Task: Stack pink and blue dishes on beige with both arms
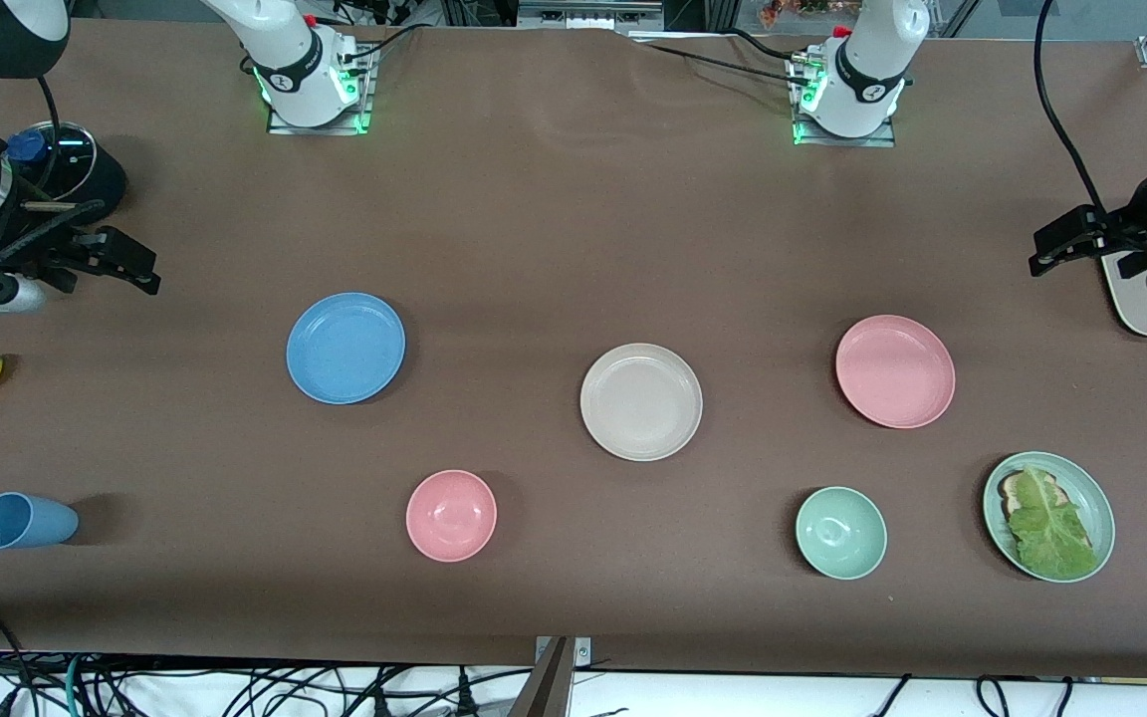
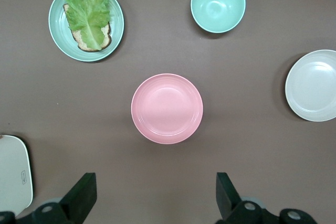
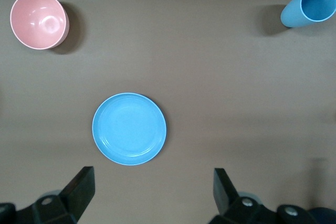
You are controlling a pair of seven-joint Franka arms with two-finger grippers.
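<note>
Both grippers, left gripper (image 2: 152, 198) and right gripper (image 3: 152, 195), hang open; low rims on the pink plate (image 1: 895, 370) and blue plate (image 1: 345, 348), either side of the beige plate (image 1: 641, 401), risk slipping

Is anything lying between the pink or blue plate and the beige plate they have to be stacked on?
Nothing visible. Bare table separates the pink plate and the blue plate from the beige plate; the pink bowl and mint bowl sit nearer the camera, off both paths.

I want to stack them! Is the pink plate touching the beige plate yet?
Apart. The front view shows bare brown table between the pink plate and the beige plate; the left wrist view shows the same gap.
</note>
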